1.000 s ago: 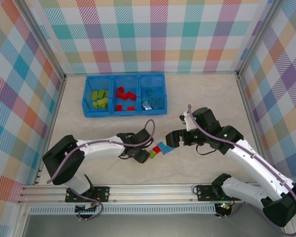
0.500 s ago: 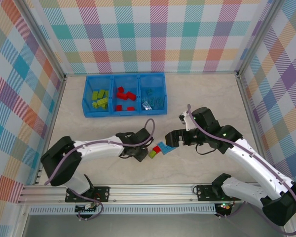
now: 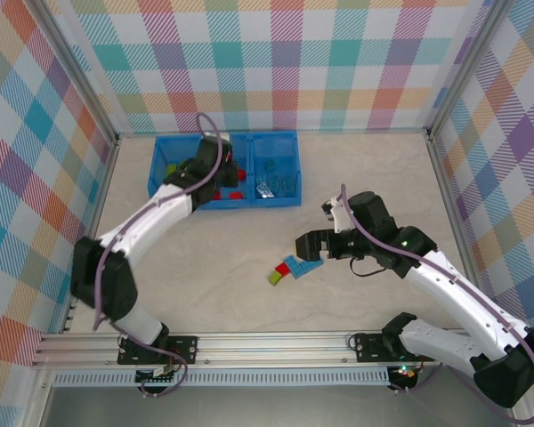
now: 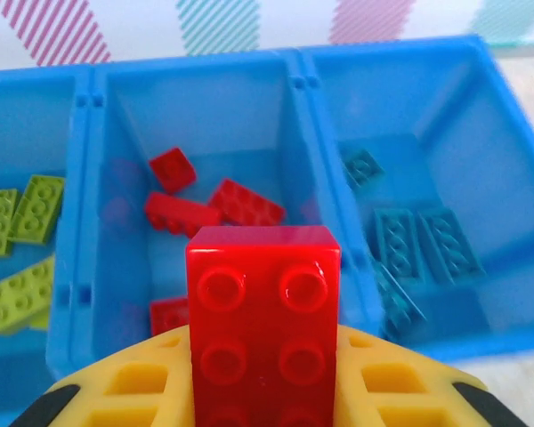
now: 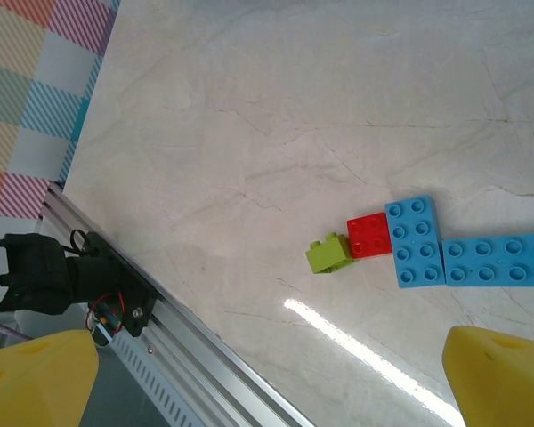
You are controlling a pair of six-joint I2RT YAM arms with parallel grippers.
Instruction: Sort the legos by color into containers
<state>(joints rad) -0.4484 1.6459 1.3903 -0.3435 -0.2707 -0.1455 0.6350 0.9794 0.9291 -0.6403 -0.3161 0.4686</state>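
Swinging away from the loose bricks at mid-worktop, the left arm now stretches far forward. Its left hand (image 3: 215,167) is poised over the middle compartment of the blue tray (image 3: 222,206), clamped on a red brick (image 4: 263,311) whose studs face the wrist camera between yellow fingers (image 4: 133,391). The frame edge cuts off the brick's lower end, and the brick hides the fingertips. Beneath it lie sorted red bricks (image 4: 245,203), with lime bricks (image 4: 37,206) in the left compartment and teal-blue bricks (image 4: 396,240) in the right. The right hand (image 3: 310,245) hovers with its jaws wide apart near a loose lime brick (image 5: 330,254), a small red brick (image 5: 369,236) and two light blue bricks (image 5: 414,241), lying in a touching row on the worktop (image 5: 249,107).
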